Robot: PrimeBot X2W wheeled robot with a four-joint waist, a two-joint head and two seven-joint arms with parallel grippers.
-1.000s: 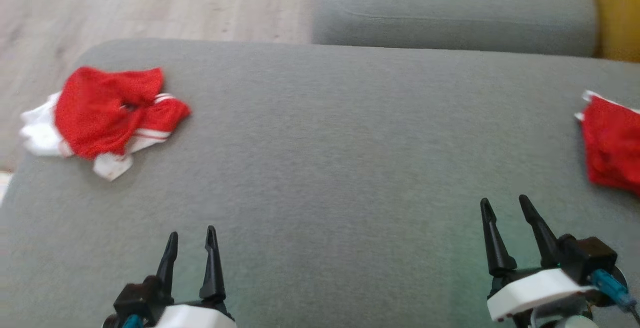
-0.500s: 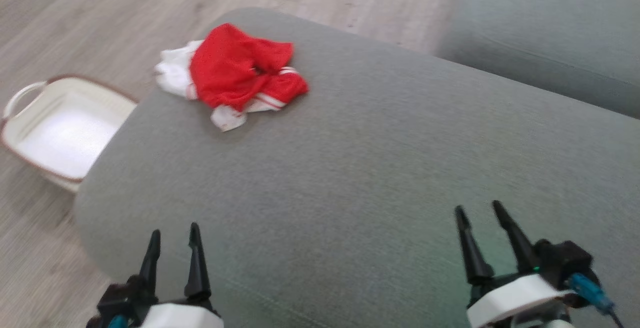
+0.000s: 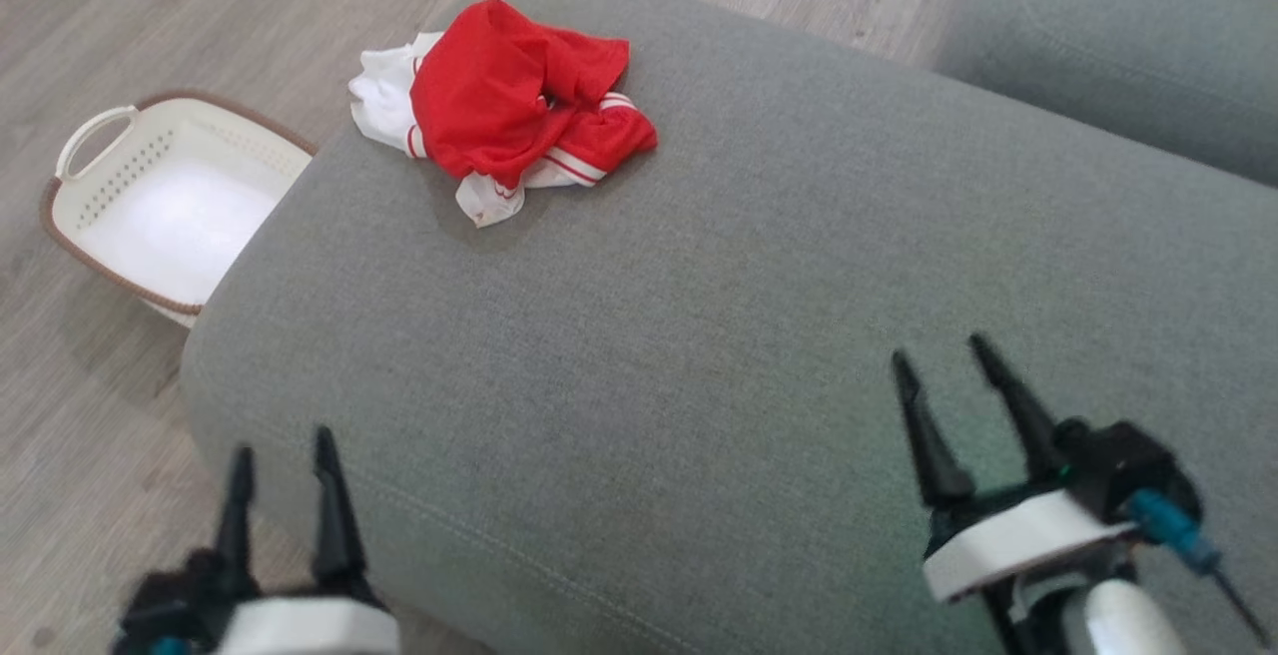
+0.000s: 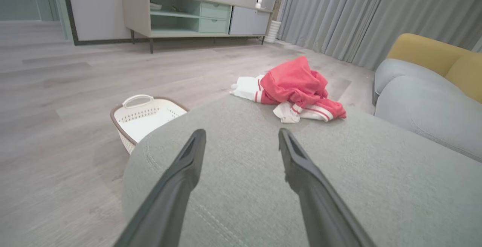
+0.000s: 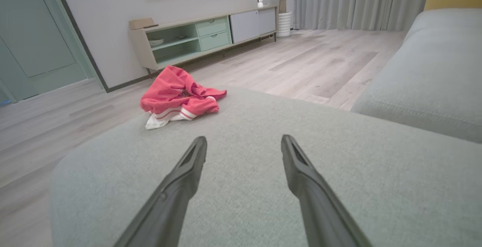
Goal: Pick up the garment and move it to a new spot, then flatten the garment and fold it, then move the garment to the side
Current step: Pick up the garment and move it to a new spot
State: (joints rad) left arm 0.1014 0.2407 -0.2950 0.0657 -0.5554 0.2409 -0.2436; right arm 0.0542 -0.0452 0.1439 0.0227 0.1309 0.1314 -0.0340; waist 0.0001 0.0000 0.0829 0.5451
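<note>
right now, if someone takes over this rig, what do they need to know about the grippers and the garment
Left gripper: open, empty, at the near left edge of the sofa cushion.
Right gripper: open, empty, over the near part of the cushion.
Garment: red and white, crumpled near the cushion's far left corner, apart from both grippers. A white basket stands on the floor beside that end.
Done: nothing; the garment is not yet picked up.
Left: pick it up, move it, flatten, fold, set it aside.
</note>
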